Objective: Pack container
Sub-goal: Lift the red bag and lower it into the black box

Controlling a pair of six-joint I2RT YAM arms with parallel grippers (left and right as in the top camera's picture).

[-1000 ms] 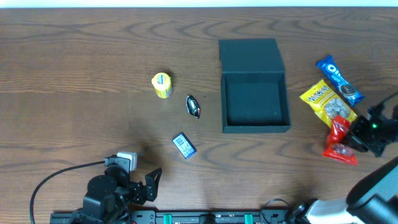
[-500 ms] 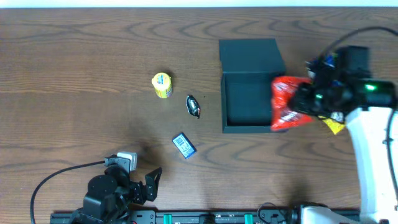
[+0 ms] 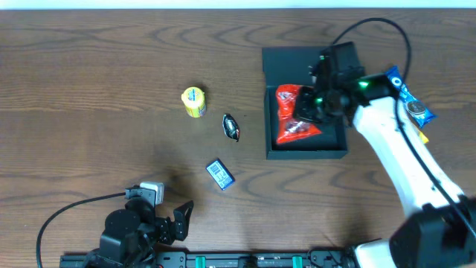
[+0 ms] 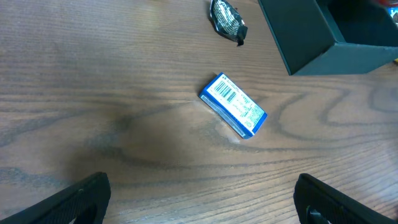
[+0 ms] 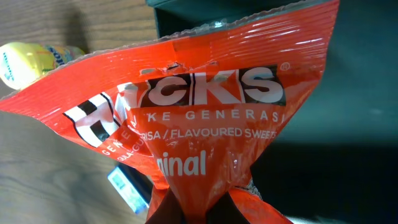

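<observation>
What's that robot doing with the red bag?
It is packing snacks into the dark green container. The right gripper pinches a red snack packet and holds it over the open box. The left gripper is open and empty, near a small blue box. A yellow snack and a dark wrapped sweet lie on the table, not yet packed.
</observation>
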